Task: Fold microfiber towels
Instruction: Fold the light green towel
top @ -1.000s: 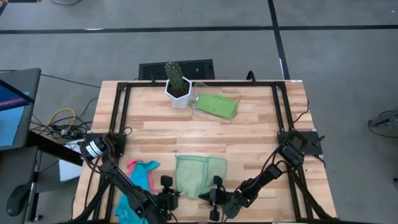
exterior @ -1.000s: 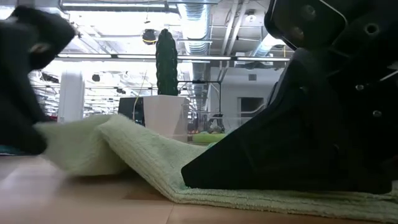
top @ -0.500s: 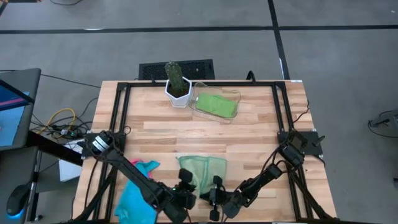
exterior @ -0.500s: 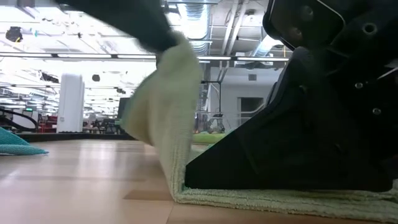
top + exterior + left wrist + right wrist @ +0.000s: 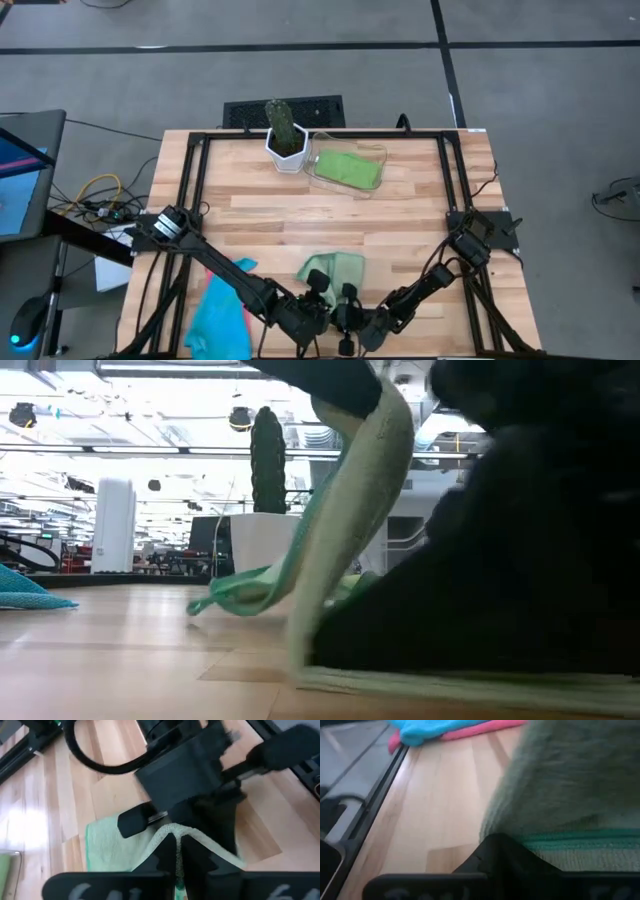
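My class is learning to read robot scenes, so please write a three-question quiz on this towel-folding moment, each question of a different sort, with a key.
1. True or false: the left gripper is shut on an edge of the light green towel near the table's front.
2. Multiple choice: where does the second light green towel lie?
A. in the clear plastic tray
B. under the turquoise towel
C. on the floor
3. Fill the gap: the white pot at the table's back holds a ____.

Key:
1. True.
2. A.
3. Cactus.
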`<state>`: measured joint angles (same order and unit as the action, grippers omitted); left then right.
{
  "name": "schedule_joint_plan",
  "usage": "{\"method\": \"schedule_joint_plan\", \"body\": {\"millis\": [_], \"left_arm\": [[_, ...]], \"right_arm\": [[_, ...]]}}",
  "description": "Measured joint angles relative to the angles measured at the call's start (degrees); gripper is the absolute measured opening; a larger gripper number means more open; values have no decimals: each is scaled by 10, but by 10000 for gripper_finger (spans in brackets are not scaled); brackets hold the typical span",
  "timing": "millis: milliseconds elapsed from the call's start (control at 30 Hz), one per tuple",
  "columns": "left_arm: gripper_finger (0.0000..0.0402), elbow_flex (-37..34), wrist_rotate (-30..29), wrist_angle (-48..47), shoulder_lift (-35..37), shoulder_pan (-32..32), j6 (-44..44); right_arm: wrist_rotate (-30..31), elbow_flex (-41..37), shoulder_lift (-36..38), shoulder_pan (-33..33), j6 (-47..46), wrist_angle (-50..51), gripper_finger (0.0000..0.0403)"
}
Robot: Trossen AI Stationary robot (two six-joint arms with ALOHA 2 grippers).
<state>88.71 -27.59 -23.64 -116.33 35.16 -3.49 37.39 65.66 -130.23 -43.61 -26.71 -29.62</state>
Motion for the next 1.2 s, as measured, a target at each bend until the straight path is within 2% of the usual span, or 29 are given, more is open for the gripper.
{"method": "schedule_joint_plan", "body": {"millis": [100,233,333,400,467,533,633,833,933,1200], "left_arm": [[5,1,0,-2,0,1,-4],[5,1,0,-12,0,1,-4],[5,1,0,-12,0,1,-3],[5,1,-5,-12,0,1,-4],[5,1,-12,-12,0,1,-7],[5,1,-13,-11,0,1,-12],[5,1,-12,-2,0,1,-19],[5,1,-4,16,0,-6,-24],[5,1,8,17,0,-12,-32],[5,1,104,61,0,-33,-61]], "right_arm": [[-2,-2,27,-12,25,39,48],[35,0,80,-33,29,96,49],[86,0,98,-50,30,132,49],[141,0,105,-64,24,168,49],[199,-4,105,-73,-25,212,49],[219,-16,96,-71,-86,239,45],[214,-32,82,-53,-121,233,35],[130,-36,57,-14,-115,169,16],[113,-33,39,-6,-113,134,18],[111,-34,32,-6,-117,122,27]]}}
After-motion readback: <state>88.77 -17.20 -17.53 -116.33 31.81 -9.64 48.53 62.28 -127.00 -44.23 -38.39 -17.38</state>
